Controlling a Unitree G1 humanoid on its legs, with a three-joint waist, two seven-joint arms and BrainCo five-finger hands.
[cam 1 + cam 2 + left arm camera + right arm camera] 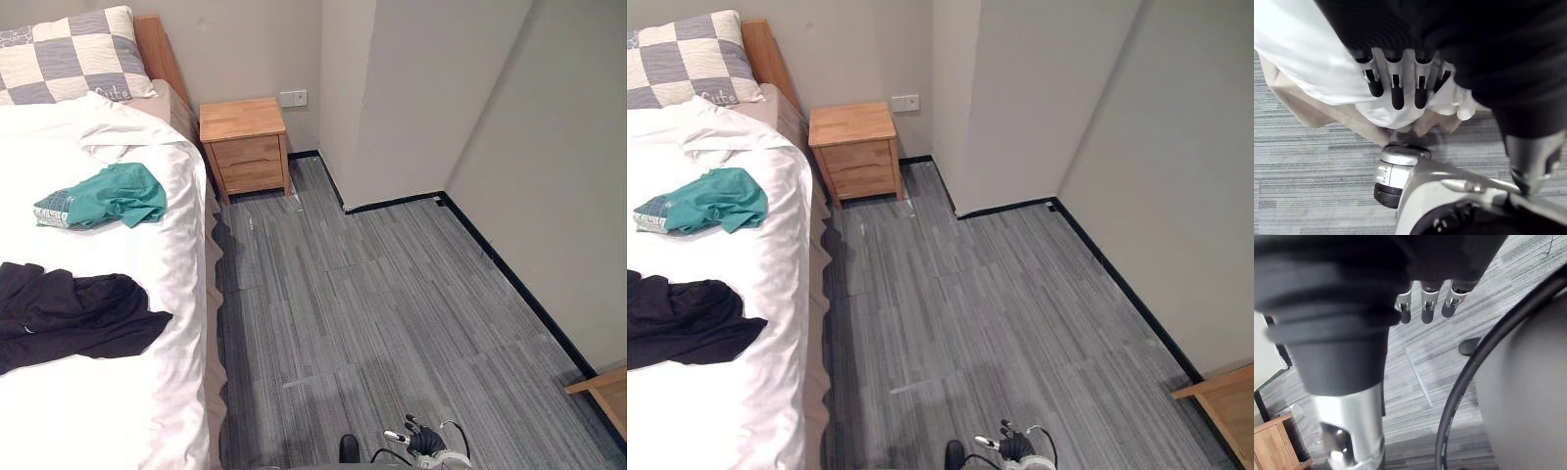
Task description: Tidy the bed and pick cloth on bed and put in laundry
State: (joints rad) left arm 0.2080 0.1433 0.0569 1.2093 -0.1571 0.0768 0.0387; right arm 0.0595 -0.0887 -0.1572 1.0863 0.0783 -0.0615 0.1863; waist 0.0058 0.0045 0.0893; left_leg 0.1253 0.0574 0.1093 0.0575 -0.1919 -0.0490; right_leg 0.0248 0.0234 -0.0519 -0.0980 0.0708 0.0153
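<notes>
Two cloths lie on the white bed (147, 411) at the left: a teal one (106, 196) toward the head end and a black one (73, 315) nearer me. A rumpled white cover (108, 122) sits below the checkered pillow (69, 54). My left hand (1396, 83) hangs beside the bed's edge with relaxed fingers, holding nothing; the white sheet (1312, 63) and beige skirt (1308, 110) show past it. My right hand (1425, 303) hangs over the grey floor, fingers straight and empty, and also shows low in the left eye view (428, 443).
A wooden nightstand (245, 142) stands against the wall beside the headboard (157, 49). A wall corner (367, 196) juts into the room. The corner of a wooden piece of furniture (602, 387) shows at the lower right. Grey plank floor (372, 304) spreads between them.
</notes>
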